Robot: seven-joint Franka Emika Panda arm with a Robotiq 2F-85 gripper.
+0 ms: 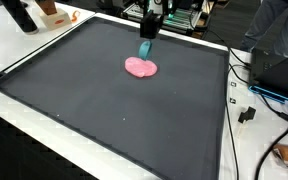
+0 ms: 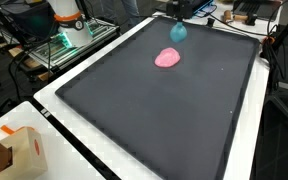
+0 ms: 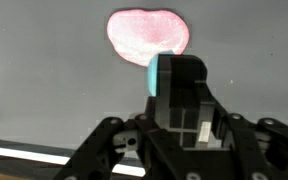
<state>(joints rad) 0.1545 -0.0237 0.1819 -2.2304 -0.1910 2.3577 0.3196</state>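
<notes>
A flat pink, heart-like blob (image 1: 140, 67) lies on the dark mat (image 1: 104, 110) toward its far side; it also shows as the pink blob (image 2: 168, 57) and the pink blob (image 3: 147, 33). A teal object (image 1: 145, 48) hangs from my gripper (image 1: 147, 38), just behind and above the pink blob. In the wrist view the gripper (image 3: 176, 78) has its dark fingers partly open, and a strip of the teal object (image 3: 154, 72) shows at their left edge. Most of the teal object is hidden behind the fingers there. In an exterior view the teal object (image 2: 178, 32) hangs high over the mat.
The mat has a raised black rim (image 1: 227, 90) on a white table. A cardboard box (image 2: 14, 152) stands at a table corner. Cables and a plug (image 1: 248, 113) lie beside the mat. Equipment (image 2: 69, 25) crowds the far edge.
</notes>
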